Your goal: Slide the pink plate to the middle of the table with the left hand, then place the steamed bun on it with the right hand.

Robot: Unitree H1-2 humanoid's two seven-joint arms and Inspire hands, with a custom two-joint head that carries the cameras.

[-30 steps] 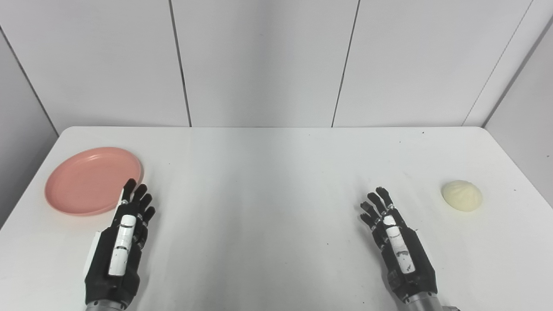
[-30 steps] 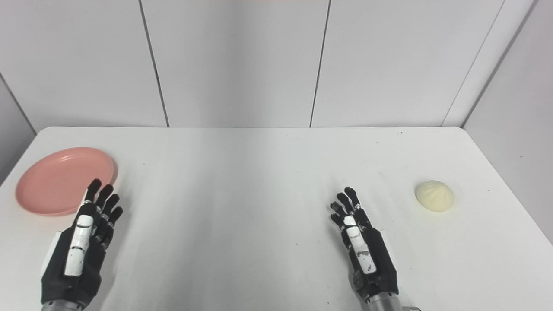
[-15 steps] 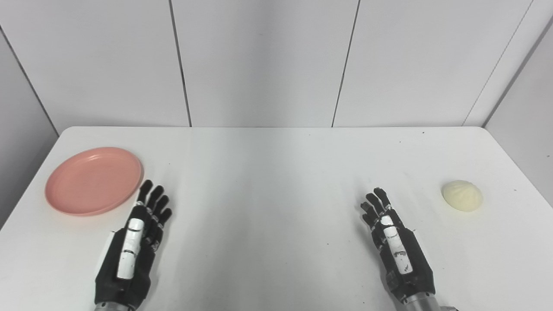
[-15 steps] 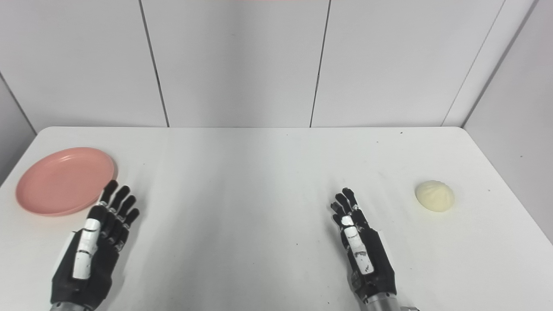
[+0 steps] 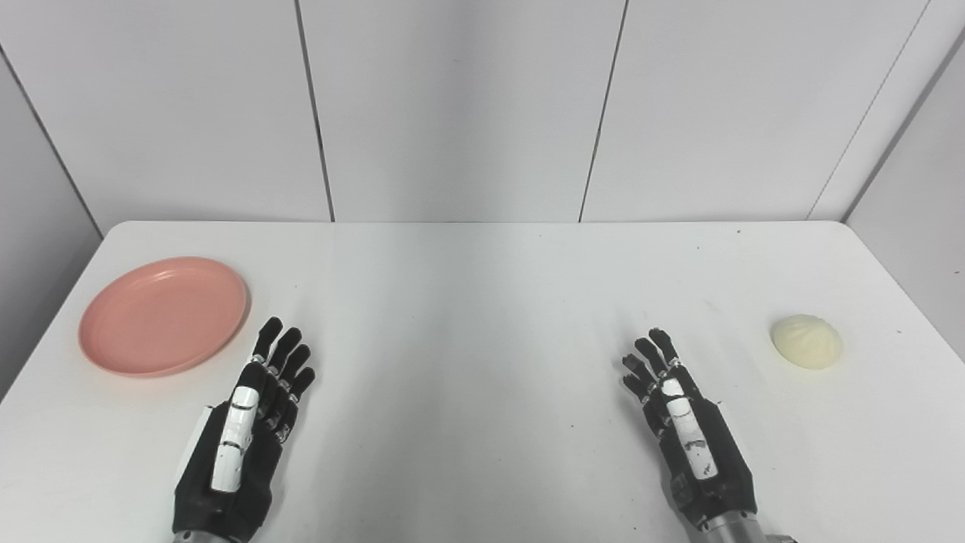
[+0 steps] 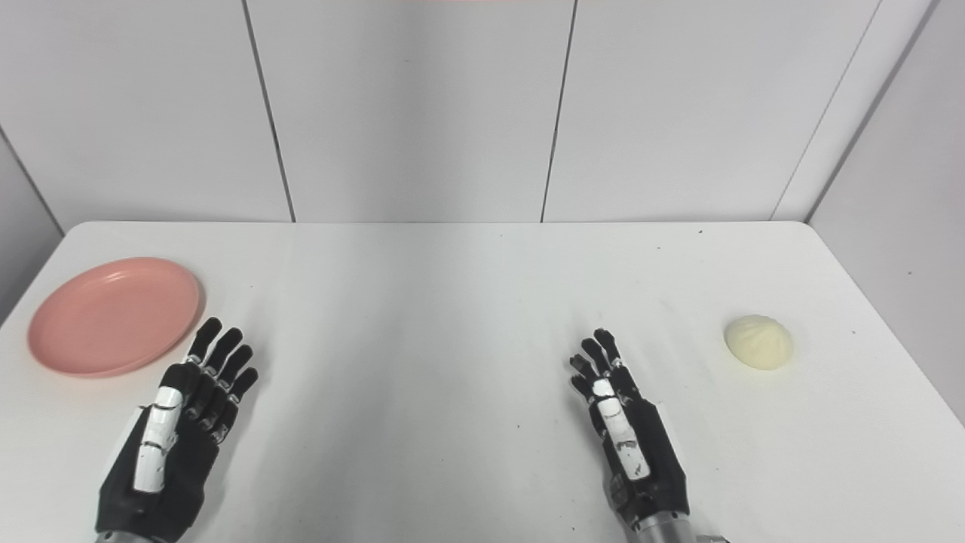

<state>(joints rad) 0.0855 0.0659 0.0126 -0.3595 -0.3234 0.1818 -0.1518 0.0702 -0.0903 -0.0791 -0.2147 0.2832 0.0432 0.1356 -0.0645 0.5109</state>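
Pink plate (image 5: 163, 315) at table (image 5: 467, 286) far left, steamed bun (image 5: 806, 342) far right. Left robot hand (image 5: 245, 434) and right robot hand (image 5: 690, 434) both spread, empty, touching neither.

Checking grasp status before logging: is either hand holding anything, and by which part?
Nothing is held. The left hand and right hand are both open; the pink plate and steamed bun lie apart from them, untouched.

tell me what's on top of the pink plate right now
Nothing is on the pink plate: its whole top shows bare. The steamed bun lies on the table far to the right. What is under the plate is covered.
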